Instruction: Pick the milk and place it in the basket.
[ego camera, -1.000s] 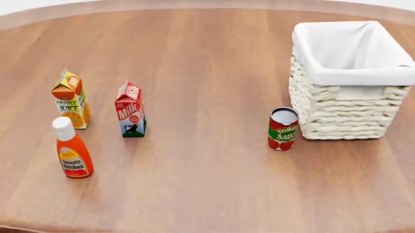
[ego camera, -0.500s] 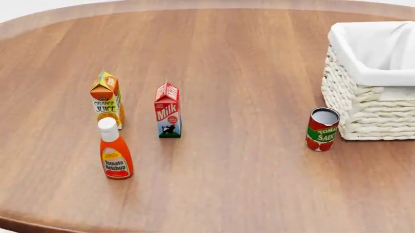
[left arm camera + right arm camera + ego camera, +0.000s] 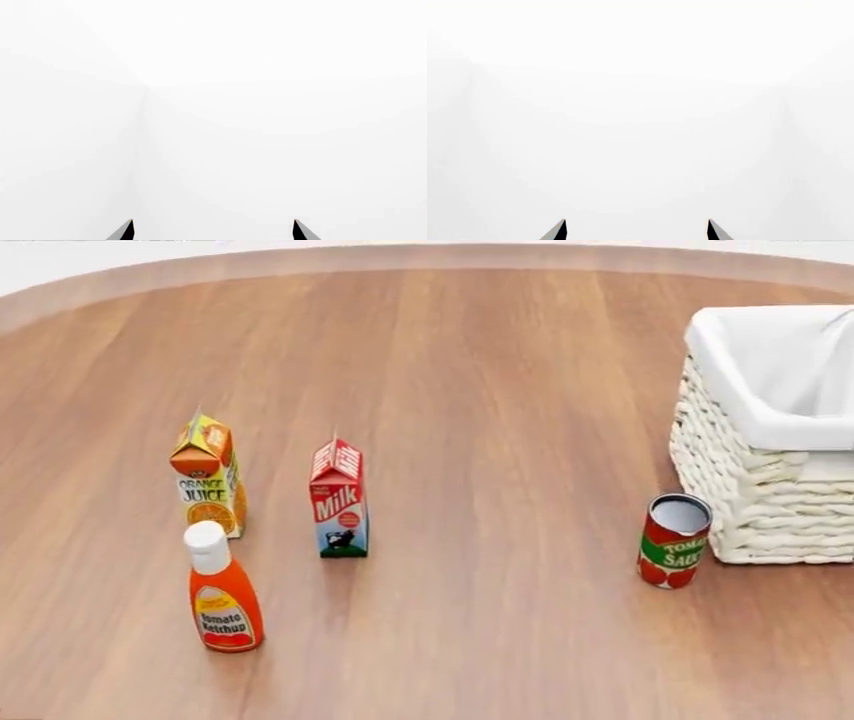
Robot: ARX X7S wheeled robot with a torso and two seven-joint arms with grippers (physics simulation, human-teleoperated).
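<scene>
The milk [image 3: 339, 499], a small gable-top carton with a red top and white-blue lower part, stands upright on the wooden table left of centre in the head view. The basket [image 3: 774, 430], cream woven wicker with a white cloth liner, stands at the right edge, partly cut off. Neither arm shows in the head view. My left gripper [image 3: 213, 229] is open with nothing between its fingertips and faces a blank white wall. My right gripper [image 3: 636, 229] is open and empty too, facing blank white.
An orange juice carton [image 3: 207, 477] stands left of the milk. A tomato ketchup bottle [image 3: 222, 590] stands in front of the juice. A tomato sauce can [image 3: 674, 540] stands by the basket's front left corner. The round table's [image 3: 494, 390] far edge curves along the top.
The head view has shifted: first everything slid right, then down in the picture. The objects themselves have not moved on the table.
</scene>
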